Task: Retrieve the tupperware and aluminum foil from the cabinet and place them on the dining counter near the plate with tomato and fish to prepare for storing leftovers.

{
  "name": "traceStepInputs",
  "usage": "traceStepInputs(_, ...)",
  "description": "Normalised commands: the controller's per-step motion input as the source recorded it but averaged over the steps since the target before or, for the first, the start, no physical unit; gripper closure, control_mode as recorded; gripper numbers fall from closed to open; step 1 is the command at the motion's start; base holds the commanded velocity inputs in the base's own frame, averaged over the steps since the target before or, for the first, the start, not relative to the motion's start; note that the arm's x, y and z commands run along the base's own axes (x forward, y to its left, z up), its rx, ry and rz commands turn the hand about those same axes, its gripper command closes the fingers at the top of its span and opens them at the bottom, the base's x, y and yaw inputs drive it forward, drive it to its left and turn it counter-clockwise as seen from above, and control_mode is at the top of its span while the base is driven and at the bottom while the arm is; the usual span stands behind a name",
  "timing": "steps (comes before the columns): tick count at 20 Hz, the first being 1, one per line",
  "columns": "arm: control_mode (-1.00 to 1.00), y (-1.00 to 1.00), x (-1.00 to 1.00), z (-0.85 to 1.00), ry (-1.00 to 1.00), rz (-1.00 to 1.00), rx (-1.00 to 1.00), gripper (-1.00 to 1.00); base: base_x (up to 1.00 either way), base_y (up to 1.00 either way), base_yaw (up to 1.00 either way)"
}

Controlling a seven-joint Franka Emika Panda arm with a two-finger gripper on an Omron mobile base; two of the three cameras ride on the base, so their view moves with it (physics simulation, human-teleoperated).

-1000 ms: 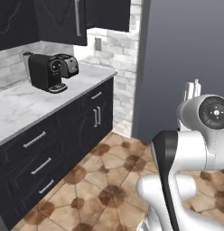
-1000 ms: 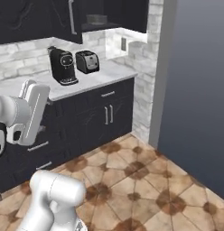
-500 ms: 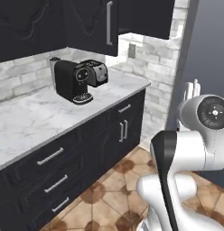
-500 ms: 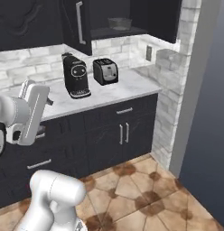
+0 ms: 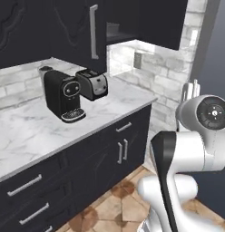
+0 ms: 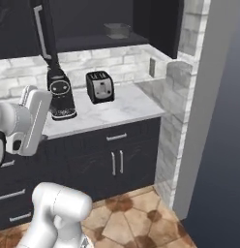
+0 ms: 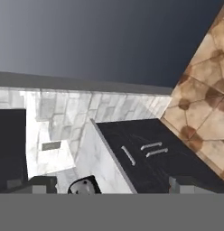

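The black wall cabinet (image 6: 156,24) stands with its tall door (image 6: 47,34) swung open, and the silver bar handle (image 5: 93,31) shows on that door. On the shelf inside sits the tupperware (image 6: 117,30), a greyish tub. The aluminum foil is hidden from me. The dining counter, plate, tomato and fish are out of view. My gripper (image 7: 112,186) is open and holds nothing; its dark fingertips (image 7: 41,184) stand wide apart. It hangs well below the cabinet and short of it, and its pale fingers (image 5: 191,89) rise behind the wrist.
A black coffee machine (image 5: 64,95) and a black toaster (image 5: 92,84) stand on the marble worktop (image 5: 28,136) under the cabinet. Black drawers and doors (image 6: 117,162) sit below it. A brick wall end (image 6: 172,126) and a grey wall (image 6: 218,121) close off the right. The floor (image 6: 136,220) is tiled.
The whole picture has shifted: the base has driven closer to the worktop and cabinet, which now look larger. The arm holds the same pose and the gripper stays open.
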Motion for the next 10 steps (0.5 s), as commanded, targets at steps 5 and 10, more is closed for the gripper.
traceStepInputs(5,1.00,0.00,0.00,0.00,0.00,0.00,0.00,-1.00,0.92,-0.93,0.06)
traceStepInputs(10,1.00,0.00,0.00,0.00,0.00,0.00,0.00,-1.00,0.96,-0.31,0.23)
